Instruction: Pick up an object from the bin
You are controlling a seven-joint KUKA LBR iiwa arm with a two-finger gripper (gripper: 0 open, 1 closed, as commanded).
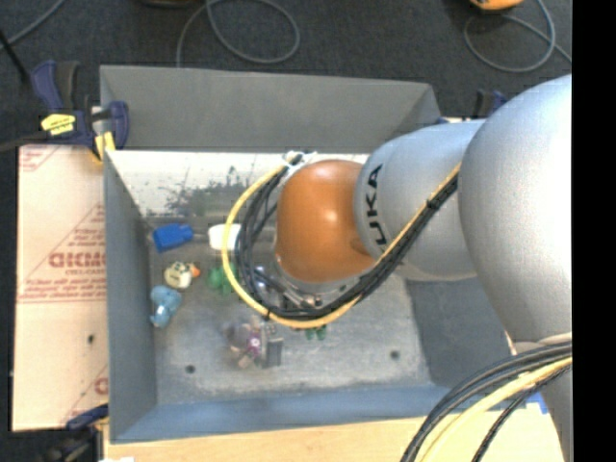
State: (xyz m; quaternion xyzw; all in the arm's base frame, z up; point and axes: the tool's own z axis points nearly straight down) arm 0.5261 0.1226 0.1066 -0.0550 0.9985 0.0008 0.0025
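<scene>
The dark body of my gripper (295,303) pokes out below the arm's orange cover, low over the middle of the bin floor. Just to its lower left lies a small grey and purple object (252,345). A little green piece (316,333) sits right under the gripper's lower edge. Another green piece (217,279) lies to its left, partly behind the cables.
Along the left side of the bin lie a blue block (173,236), a white cap-like piece (218,237), a small cream object (178,275) and a light blue object (164,305). The arm covers the upper part of the bin's right half.
</scene>
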